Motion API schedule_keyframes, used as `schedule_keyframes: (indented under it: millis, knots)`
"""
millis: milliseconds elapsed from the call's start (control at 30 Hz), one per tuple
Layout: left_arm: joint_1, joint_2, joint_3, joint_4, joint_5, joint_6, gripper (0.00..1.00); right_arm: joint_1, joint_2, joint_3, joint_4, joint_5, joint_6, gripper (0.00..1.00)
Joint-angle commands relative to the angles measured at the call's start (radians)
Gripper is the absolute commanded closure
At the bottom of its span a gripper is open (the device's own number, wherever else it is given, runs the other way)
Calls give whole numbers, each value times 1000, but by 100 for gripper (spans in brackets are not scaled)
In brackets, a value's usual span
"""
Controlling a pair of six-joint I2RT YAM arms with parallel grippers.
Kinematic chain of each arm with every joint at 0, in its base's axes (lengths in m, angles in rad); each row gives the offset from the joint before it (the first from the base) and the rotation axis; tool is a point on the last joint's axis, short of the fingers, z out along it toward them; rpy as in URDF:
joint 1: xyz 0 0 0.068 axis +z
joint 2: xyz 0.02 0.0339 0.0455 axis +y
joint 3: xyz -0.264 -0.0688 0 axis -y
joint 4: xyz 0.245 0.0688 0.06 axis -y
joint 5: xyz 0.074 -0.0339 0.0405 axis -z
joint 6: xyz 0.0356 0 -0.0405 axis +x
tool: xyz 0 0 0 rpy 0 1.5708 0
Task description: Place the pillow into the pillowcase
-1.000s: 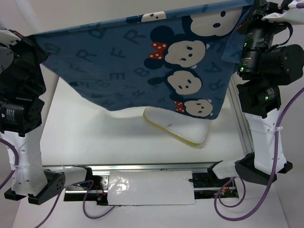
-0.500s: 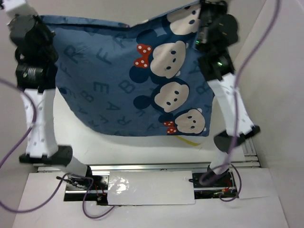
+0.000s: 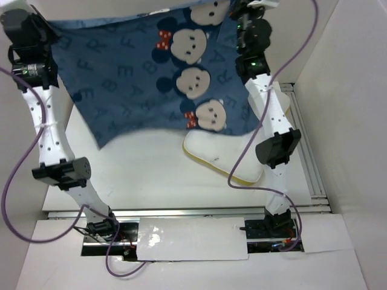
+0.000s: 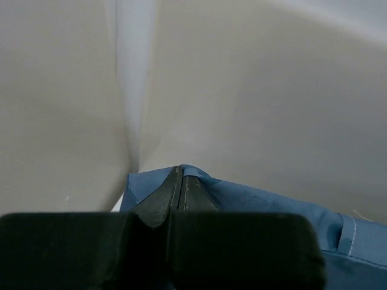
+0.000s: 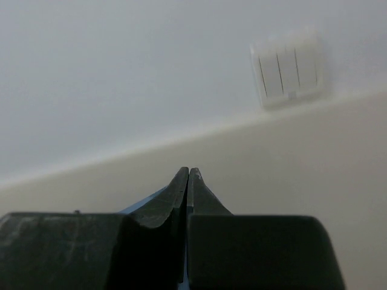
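Top external view showed a white table [image 3: 139, 175] boxed in by pale walls, with a metal rail [image 3: 305, 163] along its right side and purple cables [image 3: 18, 181] looping off both arms; the right wrist view caught a white switch plate [image 5: 290, 72] on the wall. The pillow [image 3: 221, 154] lay on the table right of centre, its yellow-edged near end showing and its far end partly showing beside the right arm. Compared with 0.5 s before, both grippers had moved lower, the cloth sat higher in the frame, and its lower hem had lifted clear of the pillow's near end, where only a yellow sliver had shown. The pillowcase hung spread between the 2 arms, mouse faces toward the camera. The left gripper [image 4: 180, 181] had its fingers pressed together on a peaked fold of blue cloth. The right gripper [image 5: 188, 181] was likewise clenched, with a thin strip of blue fabric showing between and beside its fingers.
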Motion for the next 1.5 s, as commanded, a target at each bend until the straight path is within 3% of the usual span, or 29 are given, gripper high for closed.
schedule_keyframes:
  millis: [0, 67, 167, 200, 267, 300, 333, 433, 500, 600, 733, 833, 1200, 1300, 1467]
  knots:
    - [-5, -197, 46, 189, 63, -30, 100, -31, -201, 2, 232, -151, 160, 100]
    - [-5, -234, 16, 189, 45, -18, 100, -31, -266, -30, 184, -182, 148, 100]
    - [-5, -345, -155, 218, 36, -9, 100, -80, -347, -209, 82, -306, 172, 100]
    - [-5, -394, -361, 253, 8, -22, 100, -90, -425, -295, 81, -424, 162, 100]
    - [-5, -560, -595, 343, -35, -35, 100, -100, -514, -620, 141, -508, 162, 100]
    - [-5, -614, -817, 429, -90, -65, 100, -110, -601, -727, 208, -619, 145, 100]
    - [-5, -663, -912, 452, -114, -91, 100, -110, -643, -930, 234, -646, 145, 100]
    - [4, -812, -1208, 389, -182, -241, 100, -110, -795, -1200, 288, -738, 134, 100]
    - [4, -901, -1410, 341, -150, -349, 100, -99, -878, -1435, 308, -804, 134, 100]
    - [4, -975, -1605, 264, -103, -485, 100, -73, -951, -1656, 280, -823, 133, 100]
    - [4, -1022, -1784, 201, -69, -551, 100, -33, -1048, -1907, 216, -720, 183, 100]
    - [4, -1012, -1863, 126, -157, -634, 100, -21, -1113, -1971, 172, -664, 207, 100]
    - [4, -857, -1854, 85, -179, -645, 100, -11, -1096, -1956, 45, -518, 218, 100]
    - [4, -925, -1874, 85, -74, -631, 100, -2, -1010, -1858, 74, -492, 218, 100]
    - [-93, -1154, -2075, 242, 297, -631, 100, -2, -779, -1643, 43, -432, 188, 100]
